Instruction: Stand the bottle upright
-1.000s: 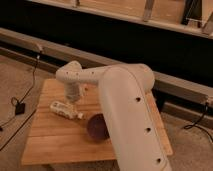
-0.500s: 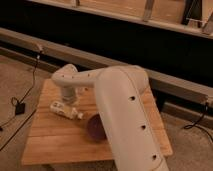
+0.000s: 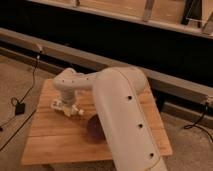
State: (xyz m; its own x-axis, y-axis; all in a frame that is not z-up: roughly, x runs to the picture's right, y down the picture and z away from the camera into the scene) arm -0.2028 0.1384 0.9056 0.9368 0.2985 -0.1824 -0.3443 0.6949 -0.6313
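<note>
The bottle (image 3: 61, 105) is small and white, and lies on its side on the wooden table (image 3: 50, 137), left of the middle. My gripper (image 3: 68, 104) hangs from the white arm's wrist (image 3: 65, 82) and comes down right over the bottle. It touches or nearly touches the bottle's middle. The large white arm (image 3: 120, 115) fills the right of the view and hides part of the table.
A purple bowl (image 3: 94, 127) sits on the table just right of the bottle, partly hidden by the arm. A black cable (image 3: 20, 107) and a small box lie on the floor to the left. A dark rail and wall run behind the table.
The wrist and gripper have moved mostly down toward the bottle, from just above it to right over it. The bottle has stayed lying on its side.
</note>
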